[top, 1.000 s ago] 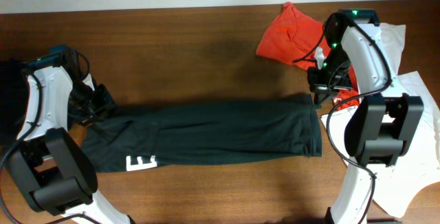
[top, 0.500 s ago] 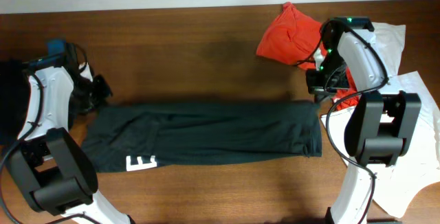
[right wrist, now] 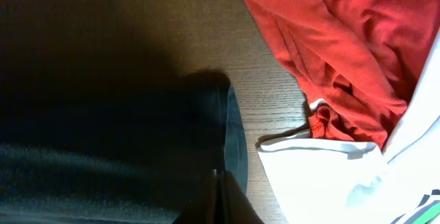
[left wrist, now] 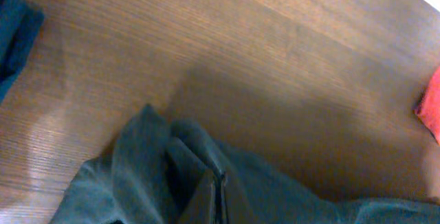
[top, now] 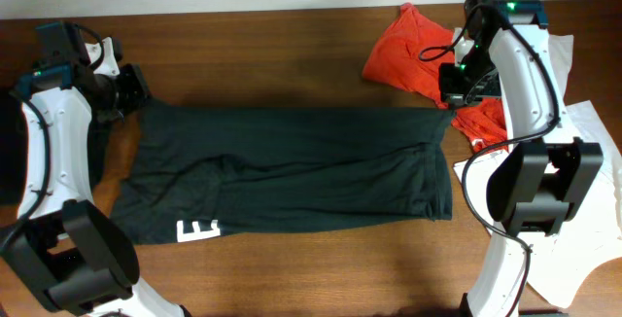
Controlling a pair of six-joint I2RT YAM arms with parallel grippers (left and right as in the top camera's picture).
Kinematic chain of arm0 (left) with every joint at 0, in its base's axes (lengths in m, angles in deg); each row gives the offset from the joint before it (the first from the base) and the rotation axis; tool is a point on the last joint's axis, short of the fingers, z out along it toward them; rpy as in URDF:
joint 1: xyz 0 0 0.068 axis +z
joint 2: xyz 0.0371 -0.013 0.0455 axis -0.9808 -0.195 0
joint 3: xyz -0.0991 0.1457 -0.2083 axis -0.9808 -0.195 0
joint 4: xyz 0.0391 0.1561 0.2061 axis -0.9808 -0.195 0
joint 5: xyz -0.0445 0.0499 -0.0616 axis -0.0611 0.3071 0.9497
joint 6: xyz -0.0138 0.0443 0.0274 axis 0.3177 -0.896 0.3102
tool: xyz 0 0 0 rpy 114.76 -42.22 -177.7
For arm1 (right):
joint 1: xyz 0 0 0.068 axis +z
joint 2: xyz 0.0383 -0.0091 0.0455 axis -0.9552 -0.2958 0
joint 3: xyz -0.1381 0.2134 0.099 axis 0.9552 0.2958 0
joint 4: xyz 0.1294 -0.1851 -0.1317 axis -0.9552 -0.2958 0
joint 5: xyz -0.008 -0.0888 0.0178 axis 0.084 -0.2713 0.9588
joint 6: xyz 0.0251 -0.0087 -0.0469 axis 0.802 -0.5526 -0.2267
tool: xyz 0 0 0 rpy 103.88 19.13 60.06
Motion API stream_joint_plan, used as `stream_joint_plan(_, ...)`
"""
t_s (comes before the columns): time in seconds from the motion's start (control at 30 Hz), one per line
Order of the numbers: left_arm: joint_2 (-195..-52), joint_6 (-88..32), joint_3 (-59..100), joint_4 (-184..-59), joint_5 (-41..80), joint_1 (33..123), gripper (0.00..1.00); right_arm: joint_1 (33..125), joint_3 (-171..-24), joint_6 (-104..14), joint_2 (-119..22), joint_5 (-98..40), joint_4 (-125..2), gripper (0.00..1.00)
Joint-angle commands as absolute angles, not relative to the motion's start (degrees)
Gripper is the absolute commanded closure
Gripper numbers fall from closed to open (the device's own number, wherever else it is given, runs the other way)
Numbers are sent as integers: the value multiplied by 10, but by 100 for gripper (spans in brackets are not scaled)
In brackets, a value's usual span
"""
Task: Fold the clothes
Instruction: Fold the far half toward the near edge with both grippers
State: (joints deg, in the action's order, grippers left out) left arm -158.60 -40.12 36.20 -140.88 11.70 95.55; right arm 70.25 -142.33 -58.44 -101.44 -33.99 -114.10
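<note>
Loosely wrinkled, the black shirt (top: pixel 292 171) lies spread — left gripper (left wrist: pixel 220 183) and right gripper (right wrist: pixel 218 181) pinching its corners.

The overhead view is evenly and brightly lit with faint shadows, while the left wrist view is soft and blurred, showing pale glare on the desk (left wrist: pixel 41 148), the right fairly sharp but heavily shadowed.

Shirt (top: pixel 292 171): black, white block letters (top: pixel 198 228) near its lower-left corner. Crumpled garment (top: pixel 408 50) off shirt's upper-right corner: orange-red. Cloth (top: pixel 595 142) right of shirt: white. Counter (top: pixel 272 54): brown woodgrain.
</note>
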Motion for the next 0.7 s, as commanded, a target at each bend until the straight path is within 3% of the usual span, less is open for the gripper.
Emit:
stream_joint_plan(0.0, -1568, -426, 372, -1458, 91, 955, 100, 700, -1437, -578, -1001, -348, -1159, 96)
stream_joint_plan(0.2, -1569, -425, 359, -1576, -2, 955, 100, 700, -1432, -578, -1002, -393, -1230, 96)
stream_joint_plan(0.67, -1569, -425, 157, -1546, -2, 954, 100, 701, -1292, -578, -1002, -385, -1261, 96)
